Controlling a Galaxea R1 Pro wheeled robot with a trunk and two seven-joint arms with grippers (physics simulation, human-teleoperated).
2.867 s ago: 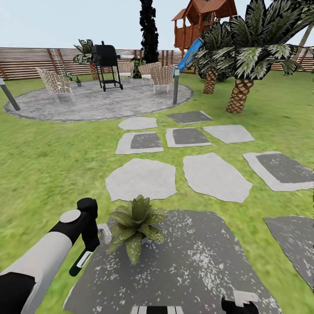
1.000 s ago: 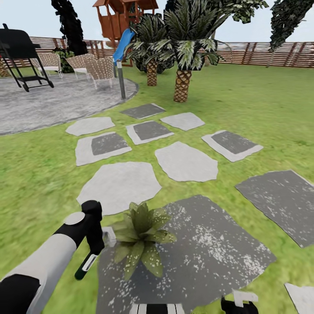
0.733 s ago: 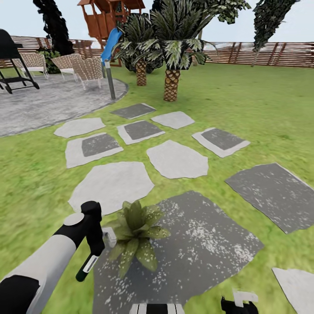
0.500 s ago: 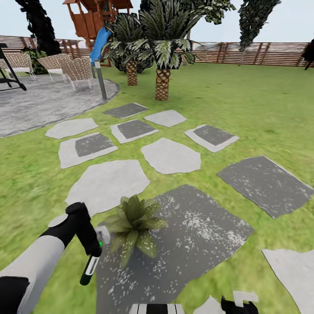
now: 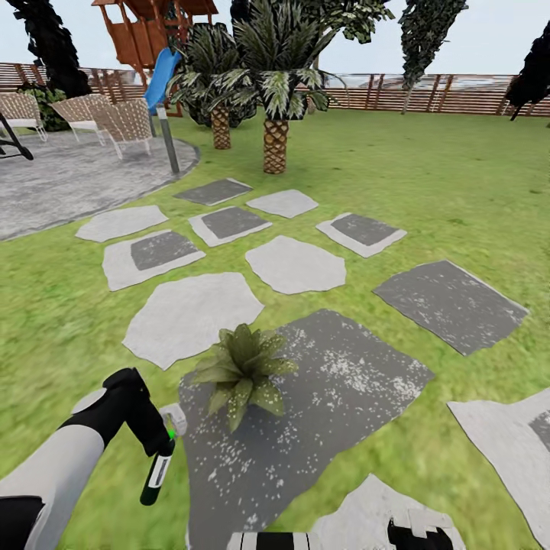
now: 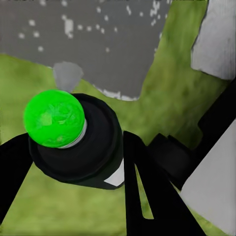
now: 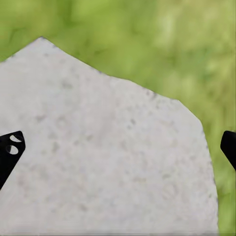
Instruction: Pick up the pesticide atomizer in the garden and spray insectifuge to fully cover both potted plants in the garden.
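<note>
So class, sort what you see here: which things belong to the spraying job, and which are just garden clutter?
Job: pesticide atomizer in the left end effector; potted plant.
Clutter: stepping stones, palm, chairs, playhouse slide, fence.

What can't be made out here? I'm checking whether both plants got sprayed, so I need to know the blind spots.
- Second potted plant: I can make out one rosette, on the dark slab in the head view.
- Spray coverage: the leaves' speckles look like texture; wetness unreadable.
- Atomizer nozzle aim: the left gripper covers its top in the head view; in the left wrist view its green cap is clear, but not which way the nozzle points.
- Right gripper: its wrist view shows only the fingertips.
</note>
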